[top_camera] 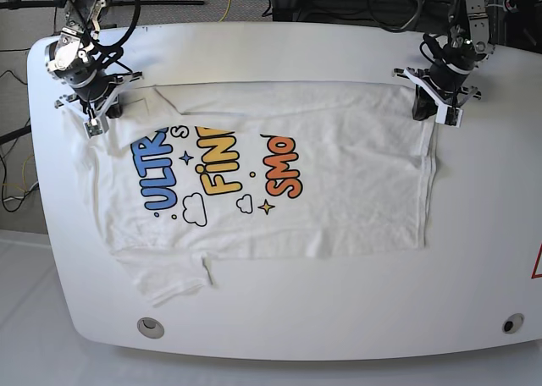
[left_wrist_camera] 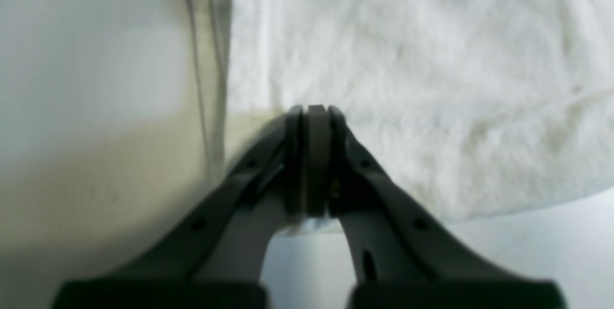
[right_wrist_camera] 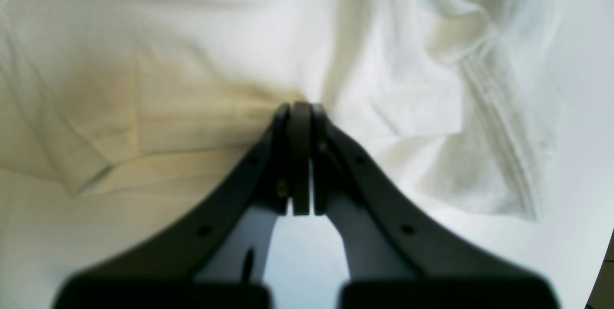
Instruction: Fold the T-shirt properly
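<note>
The T-shirt (top_camera: 347,204) lies spread on the white table (top_camera: 339,318), print side up. Its far edge is folded over onto the tops of the blue, yellow and orange letters. One sleeve (top_camera: 165,280) sticks out at the near left. My left gripper (top_camera: 426,111) is at the shirt's far right corner, and in the left wrist view this gripper (left_wrist_camera: 314,110) is shut at the hem of the white cloth (left_wrist_camera: 407,83). My right gripper (top_camera: 95,119) is at the far left corner. Up close, the right gripper (right_wrist_camera: 300,105) is shut where creases gather in the cloth (right_wrist_camera: 144,59).
The table's rounded front edge has a round fitting at each near corner (top_camera: 151,327) (top_camera: 508,322). Cables and stands (top_camera: 373,1) run behind the far edge. Bare tabletop shows beside the hem (left_wrist_camera: 551,251).
</note>
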You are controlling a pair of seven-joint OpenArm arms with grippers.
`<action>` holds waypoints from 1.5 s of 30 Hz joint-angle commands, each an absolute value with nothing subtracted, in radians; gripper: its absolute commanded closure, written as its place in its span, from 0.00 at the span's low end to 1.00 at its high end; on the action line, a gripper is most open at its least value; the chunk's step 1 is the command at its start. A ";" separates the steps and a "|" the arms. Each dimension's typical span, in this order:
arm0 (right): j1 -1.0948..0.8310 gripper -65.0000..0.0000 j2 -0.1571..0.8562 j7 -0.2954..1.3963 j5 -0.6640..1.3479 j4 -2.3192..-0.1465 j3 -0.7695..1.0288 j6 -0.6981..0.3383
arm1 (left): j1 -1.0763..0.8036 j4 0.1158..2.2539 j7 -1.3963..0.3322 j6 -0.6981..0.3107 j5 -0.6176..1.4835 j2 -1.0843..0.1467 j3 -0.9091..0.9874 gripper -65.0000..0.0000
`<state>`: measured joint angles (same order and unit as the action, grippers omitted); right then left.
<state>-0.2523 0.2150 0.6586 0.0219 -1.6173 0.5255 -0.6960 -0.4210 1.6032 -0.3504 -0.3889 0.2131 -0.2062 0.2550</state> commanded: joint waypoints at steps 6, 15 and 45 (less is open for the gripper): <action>-0.247 1.00 0.219 0.674 0.021 -1.641 0.528 -0.698 | -0.400 1.651 -0.376 -0.383 0.198 -0.221 0.253 1.00; -0.237 1.00 0.213 0.672 0.016 -1.637 0.526 -0.698 | -0.371 1.755 -0.388 -0.377 0.190 -0.219 0.248 1.00; -0.367 1.00 0.198 0.689 -0.006 -1.799 0.525 -0.698 | -0.559 1.914 -0.383 -0.376 0.189 -0.300 0.273 1.00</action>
<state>-0.3634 0.1852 0.7139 -0.0040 -1.7573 0.5262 -0.6998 -0.5457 1.8835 -0.4225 -0.3744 0.1734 -0.2844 0.2699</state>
